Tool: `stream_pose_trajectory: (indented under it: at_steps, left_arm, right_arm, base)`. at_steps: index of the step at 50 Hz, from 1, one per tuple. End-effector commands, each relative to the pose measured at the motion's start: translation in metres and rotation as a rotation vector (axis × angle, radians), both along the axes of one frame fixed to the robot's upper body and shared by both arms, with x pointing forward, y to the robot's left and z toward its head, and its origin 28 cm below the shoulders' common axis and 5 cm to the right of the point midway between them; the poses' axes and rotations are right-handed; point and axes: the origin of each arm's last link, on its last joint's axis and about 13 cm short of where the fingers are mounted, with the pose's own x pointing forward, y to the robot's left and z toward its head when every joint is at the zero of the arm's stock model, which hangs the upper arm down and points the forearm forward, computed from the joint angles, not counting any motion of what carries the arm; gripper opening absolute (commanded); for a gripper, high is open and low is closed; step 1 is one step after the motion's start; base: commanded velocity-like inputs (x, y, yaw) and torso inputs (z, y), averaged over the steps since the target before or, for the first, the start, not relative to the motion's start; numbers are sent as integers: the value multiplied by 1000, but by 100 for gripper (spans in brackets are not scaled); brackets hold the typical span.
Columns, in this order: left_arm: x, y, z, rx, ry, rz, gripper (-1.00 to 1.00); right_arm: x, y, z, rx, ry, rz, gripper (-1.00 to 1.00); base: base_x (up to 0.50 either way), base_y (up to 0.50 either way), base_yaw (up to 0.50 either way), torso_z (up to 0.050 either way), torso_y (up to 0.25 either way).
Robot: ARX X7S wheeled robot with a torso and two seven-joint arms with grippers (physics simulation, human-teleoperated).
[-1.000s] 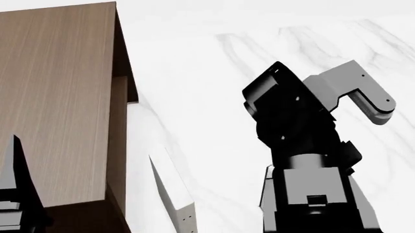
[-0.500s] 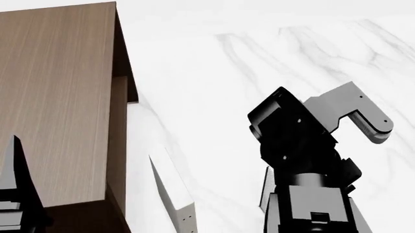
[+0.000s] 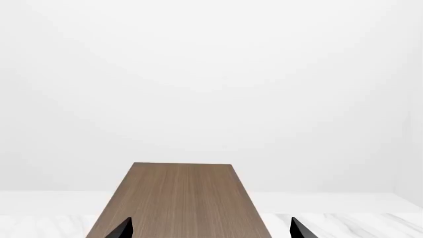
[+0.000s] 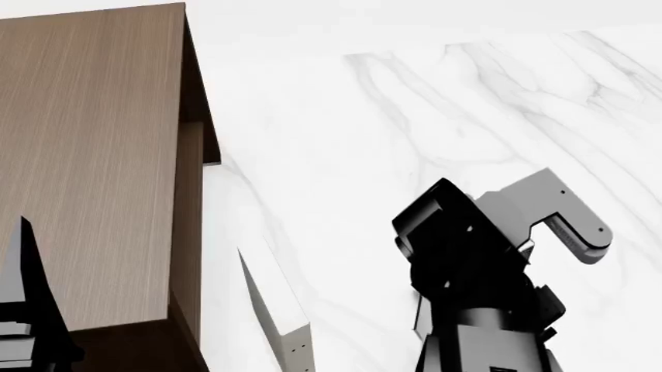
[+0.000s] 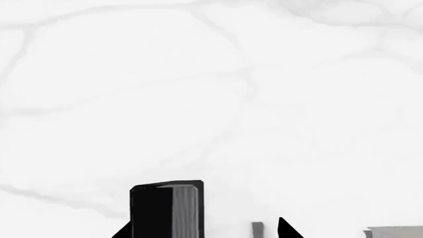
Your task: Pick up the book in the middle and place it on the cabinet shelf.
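Over the marble table, my right hand stands open around the book, cabinet shelf upper left still bare.

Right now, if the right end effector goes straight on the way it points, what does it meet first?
Most likely the dark book, upright just ahead of the right end effector, off-centre in its open gap. Beyond lies only marble surface; depth is unclear.
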Motion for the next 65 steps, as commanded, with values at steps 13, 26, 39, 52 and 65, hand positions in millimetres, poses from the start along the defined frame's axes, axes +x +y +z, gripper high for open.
stream_pose_trajectory:
  at_steps: [13,26,39,52,65]
  left_arm:
    - [1,0,-1,0,3,2,100]
    - [1,1,-1,-1,1,3,100]
    - [0,0,-3,1,6,0,100]
    - [0,-1,-3,8,7,-1,100]
    - [2,0,-3,17,7,-1,100]
  right_arm:
    - [-1,0,-8,-55,-55,19,-100]
    - [3,-3,4,-172,-299,40,-100]
    - [-4,12,79,-168,-825,186,-100]
    - [-33,33,129,203,-1208,291,-100]
    - [-63,52,163,492,-1231,559,-100]
  base:
    - [0,0,0,0,0]
    - [0,0,0,0,0]
    - [0,0,0,0,-1]
    - [0,0,0,0,0]
    - [0,0,0,0,2]
